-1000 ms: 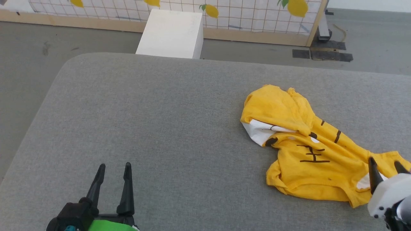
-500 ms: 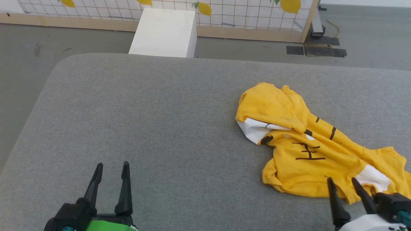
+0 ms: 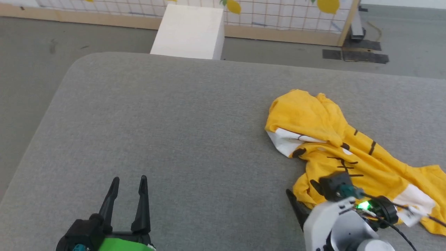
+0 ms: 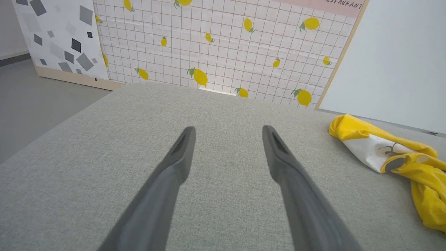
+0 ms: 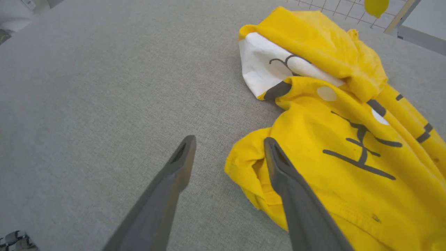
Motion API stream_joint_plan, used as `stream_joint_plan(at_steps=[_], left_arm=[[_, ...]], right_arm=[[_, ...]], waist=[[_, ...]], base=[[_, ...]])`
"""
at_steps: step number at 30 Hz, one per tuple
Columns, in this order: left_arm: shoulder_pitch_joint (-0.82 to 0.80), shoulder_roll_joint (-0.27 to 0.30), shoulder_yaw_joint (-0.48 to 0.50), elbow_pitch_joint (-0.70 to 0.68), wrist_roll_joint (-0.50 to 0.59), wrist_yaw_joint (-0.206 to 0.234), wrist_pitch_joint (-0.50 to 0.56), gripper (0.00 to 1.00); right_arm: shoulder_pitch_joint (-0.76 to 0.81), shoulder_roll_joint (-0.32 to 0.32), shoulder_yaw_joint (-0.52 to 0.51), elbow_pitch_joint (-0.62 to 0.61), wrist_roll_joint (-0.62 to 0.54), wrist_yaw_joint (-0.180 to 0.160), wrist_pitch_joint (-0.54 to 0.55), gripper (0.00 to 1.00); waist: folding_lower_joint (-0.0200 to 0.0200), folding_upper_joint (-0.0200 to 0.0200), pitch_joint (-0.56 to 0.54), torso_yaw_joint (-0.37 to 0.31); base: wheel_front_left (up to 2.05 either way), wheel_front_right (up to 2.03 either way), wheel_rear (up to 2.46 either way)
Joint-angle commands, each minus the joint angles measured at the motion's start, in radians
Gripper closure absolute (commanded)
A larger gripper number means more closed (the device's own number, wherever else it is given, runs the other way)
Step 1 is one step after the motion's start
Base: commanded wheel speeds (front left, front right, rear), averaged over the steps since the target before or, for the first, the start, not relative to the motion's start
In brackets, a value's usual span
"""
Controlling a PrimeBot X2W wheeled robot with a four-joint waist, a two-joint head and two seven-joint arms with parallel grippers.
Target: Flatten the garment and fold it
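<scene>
Left wrist view: garment (image 4: 373, 153), "RESTAURANT" sign (image 4: 324, 4)

This looks like a staged test room in a lab or studio, not a lived-in home. The backdrop is a freestanding panel (image 4: 223, 52) printed with a tile grid and lemons and edged in bare wood. A second panel (image 4: 59, 38) of grey shapes stands at one side, a plain white wall (image 4: 400, 62) at the other. The floor (image 3: 35, 62) is bare grey, with black tape patches (image 3: 355, 55) and a loose cable (image 3: 375, 30). A plain white box (image 3: 190, 33) stands by a wide surface (image 3: 174, 122) padded in grey fabric.
</scene>
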Motion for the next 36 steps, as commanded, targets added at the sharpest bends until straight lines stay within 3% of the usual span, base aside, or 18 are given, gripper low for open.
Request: stream_joint_plan(at_steps=[1, 11, 16, 17, 18, 20, 24, 28, 36], left_arm=[[-0.017, -0.005, -0.003, 0.004, -0.01, 0.007, -0.005, 0.0], [-0.034, -0.005, -0.002, 0.02, -0.017, 0.009, -0.005, 0.0], [-0.044, -0.005, -0.002, 0.023, -0.022, 0.008, -0.005, 0.0], [-0.046, -0.005, -0.002, 0.024, -0.022, 0.007, -0.005, 0.0], [-0.047, -0.005, -0.001, 0.024, -0.023, 0.007, -0.005, 0.0], [-0.049, -0.005, 0.001, 0.025, -0.023, 0.007, -0.005, 0.0], [-0.047, -0.005, 0.01, 0.025, -0.021, 0.008, -0.005, 0.0], [-0.043, -0.005, 0.014, 0.025, -0.017, 0.01, -0.005, 0.0], [-0.037, -0.005, 0.005, 0.03, -0.015, 0.009, -0.005, 0.0]], right_arm=[[-0.025, -0.001, 0.008, 0.007, -0.019, -0.002, 0.042, 0.0], [-0.072, -0.001, -0.034, 0.074, -0.098, -0.002, 0.237, 0.0], [-0.08, -0.001, -0.043, 0.12, -0.079, -0.002, 0.258, 0.0], [-0.083, -0.001, -0.046, 0.129, -0.074, -0.002, 0.252, 0.35], [-0.087, -0.001, -0.047, 0.141, -0.071, -0.002, 0.247, 0.62], [-0.1, -0.001, -0.047, 0.152, -0.058, -0.002, 0.223, 1.0], [-0.153, -0.001, -0.034, 0.155, -0.039, -0.002, 0.163, 1.0], [-0.243, -0.001, 0.05, 0.145, 0.008, -0.002, 0.102, 1.0], [-0.35, -0.001, 0.436, 0.178, 0.259, -0.002, 0.053, 1.0]], waist=[[0.0, 0.0, 0.009, 0.026], [0.0, 0.0, 0.039, 0.099], [0.0, 0.0, 0.048, 0.11], [0.0, 0.0, 0.049, 0.111], [0.0, 0.0, 0.049, 0.11], [0.0, 0.0, 0.047, 0.108], [0.0, 0.0, 0.038, 0.095], [0.0, 0.0, 0.023, 0.078], [0.0, 0.0, 0.0, 0.069]], base=[[0.0, 0.0, 0.0], [0.0, 0.0, 0.0], [0.0, 0.0, 0.0], [0.0, 0.0, 0.0], [0.0, 0.0, 0.0], [0.0, 0.0, 0.0], [0.0, 0.0, 0.0], [0.0, 0.0, 0.0], [0.0, 0.0, 0.0]])
